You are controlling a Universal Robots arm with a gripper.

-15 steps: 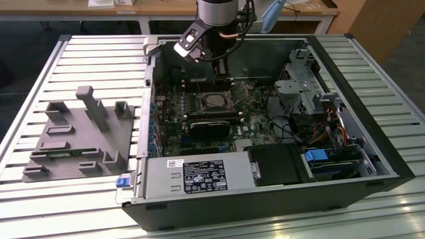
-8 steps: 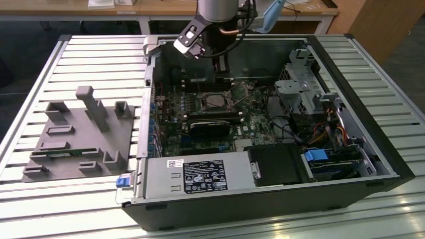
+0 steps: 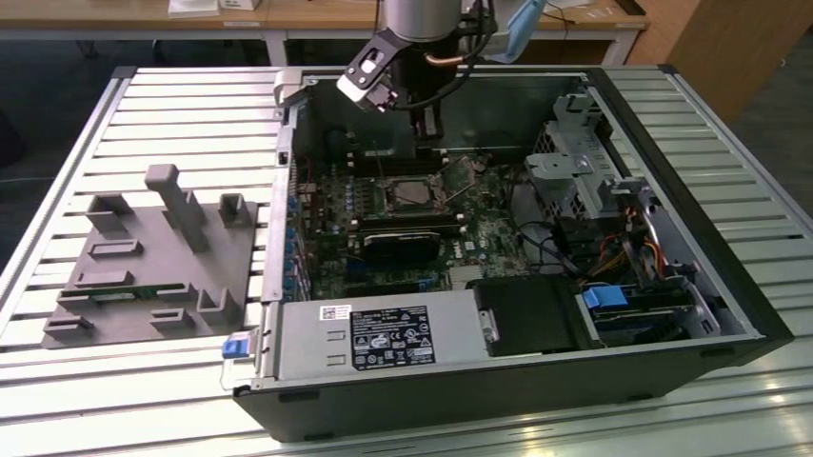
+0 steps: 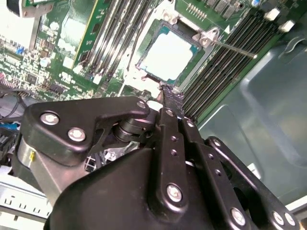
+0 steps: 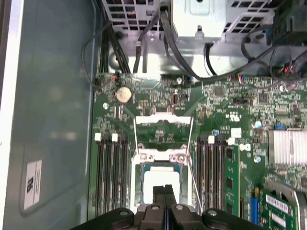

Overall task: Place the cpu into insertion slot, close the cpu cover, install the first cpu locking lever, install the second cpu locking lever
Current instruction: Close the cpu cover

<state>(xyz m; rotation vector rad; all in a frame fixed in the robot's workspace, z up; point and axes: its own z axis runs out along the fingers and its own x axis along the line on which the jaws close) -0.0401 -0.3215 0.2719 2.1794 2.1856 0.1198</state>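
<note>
One pale silvery square cpu (image 5: 160,176) lies in the silver-rimmed insertion slot (image 5: 136,182), close beneath the claw (image 5: 164,188). The claw is pressed together and empty, perhaps for pushing.

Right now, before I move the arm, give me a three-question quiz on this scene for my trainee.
1. True or false: the cpu lies in the slot.
2. Which is nearest the gripper? A: the cpu. B: the grey fixture outside the case. C: the power supply.
3. Fill in: in the first wrist view the gripper's fingers are ___ (open or shut).

Key: 1 true; 2 A; 3 shut.
</note>
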